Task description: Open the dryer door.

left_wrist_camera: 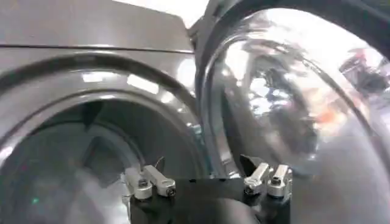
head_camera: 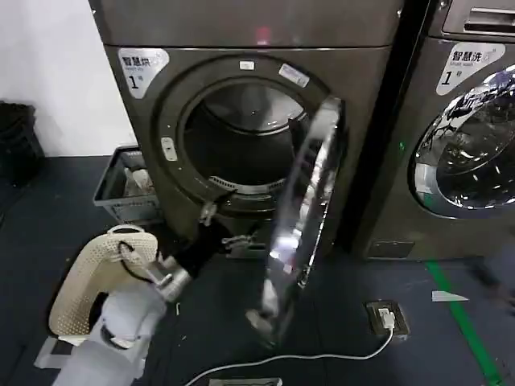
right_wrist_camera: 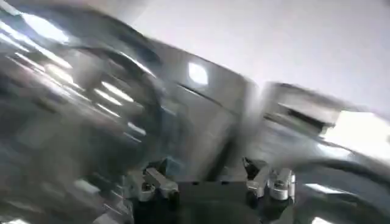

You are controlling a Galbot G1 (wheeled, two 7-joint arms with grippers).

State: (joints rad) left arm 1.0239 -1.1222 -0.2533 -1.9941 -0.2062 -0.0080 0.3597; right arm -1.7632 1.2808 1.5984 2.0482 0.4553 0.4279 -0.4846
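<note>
Dryer door (head_camera: 302,217) stands swung well out from the machine, edge-on to the head camera, its glass bowl catching reflections and its lower rim low near the floor. Nearest the head camera, the left arm reaches up from lower left; its gripper (head_camera: 224,227) sits just below the drum opening, close to the inner side of the door. In the left wrist view the left gripper (left_wrist_camera: 207,181) has its jaws spread wide with nothing between them, the door's glass just ahead. The right gripper (right_wrist_camera: 212,181) likewise shows jaws wide apart and empty. Behind the door the dryer (head_camera: 241,121) shows its open drum. A grey basket (head_camera: 121,193) sits beside it at left, a second machine (head_camera: 459,137) at right.
</note>
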